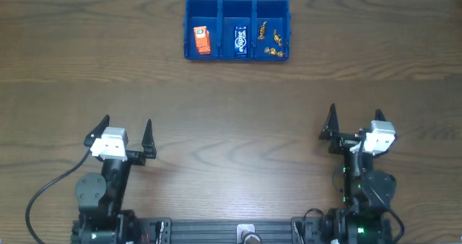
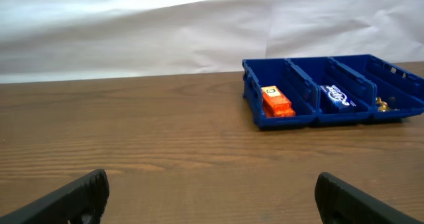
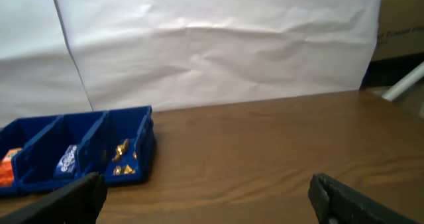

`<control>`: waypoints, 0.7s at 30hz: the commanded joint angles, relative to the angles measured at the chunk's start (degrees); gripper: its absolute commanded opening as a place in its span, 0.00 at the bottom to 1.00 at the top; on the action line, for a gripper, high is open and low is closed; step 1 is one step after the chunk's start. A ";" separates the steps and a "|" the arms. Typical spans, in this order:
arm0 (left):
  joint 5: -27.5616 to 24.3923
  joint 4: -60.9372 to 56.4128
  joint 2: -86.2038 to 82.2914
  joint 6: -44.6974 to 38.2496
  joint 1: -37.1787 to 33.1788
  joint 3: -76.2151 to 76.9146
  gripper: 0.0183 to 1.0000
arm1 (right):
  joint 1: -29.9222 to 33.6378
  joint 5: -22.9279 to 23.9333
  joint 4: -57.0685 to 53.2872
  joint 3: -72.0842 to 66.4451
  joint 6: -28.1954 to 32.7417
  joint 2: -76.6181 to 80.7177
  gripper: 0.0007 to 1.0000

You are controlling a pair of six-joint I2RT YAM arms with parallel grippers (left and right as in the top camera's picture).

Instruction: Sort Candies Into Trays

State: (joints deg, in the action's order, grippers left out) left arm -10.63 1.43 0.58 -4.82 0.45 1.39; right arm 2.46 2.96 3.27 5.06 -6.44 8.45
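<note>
Your left gripper [image 1: 128,123] sits high and close to its own base, near your side of the brown wooden table [image 1: 231,114]. Its two fingers are spread wide and hold nothing. I think it waits like that so it is ready to close on a candy, and so it is out of the way.

Look farther up the table, well apart from both grippers, and you find the blue plastic tray [image 1: 237,2] with three boxes side by side. In its left box lies an orange wrapped candy bar [image 1: 202,40]. In the middle box lies a blue wrapped candy [image 1: 241,40]. In the right box lie a few small gold wrapped candies [image 1: 263,30]. Each kind has its own box — that is the point of sorting, so no kinds get mixed. Every candy you can see is in the tray already, so the job looks done or close to it.

Your right gripper [image 1: 355,118] sits close to its base on the right side. It is wide open too, with nothing between its fingers. The gold box is the one nearest to it — so this arm would have the shorter trip there.
</note>
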 commanded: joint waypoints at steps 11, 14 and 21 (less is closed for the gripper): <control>-1.22 1.88 -0.33 -0.76 0.11 -1.11 1.00 | 0.17 -3.69 -2.62 -4.63 0.72 -8.61 1.00; -1.22 1.88 -0.33 -0.76 0.11 -1.11 1.00 | 0.17 -3.74 -8.24 -4.63 0.70 -8.31 1.00; -1.22 1.88 -0.33 -0.76 0.11 -1.11 1.00 | 0.20 -3.74 -8.02 -4.61 0.70 -8.28 1.00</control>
State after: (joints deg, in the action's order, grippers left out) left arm -10.61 1.43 0.58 -4.82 0.45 1.39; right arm 2.46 -0.47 -4.19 0.51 -6.42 0.62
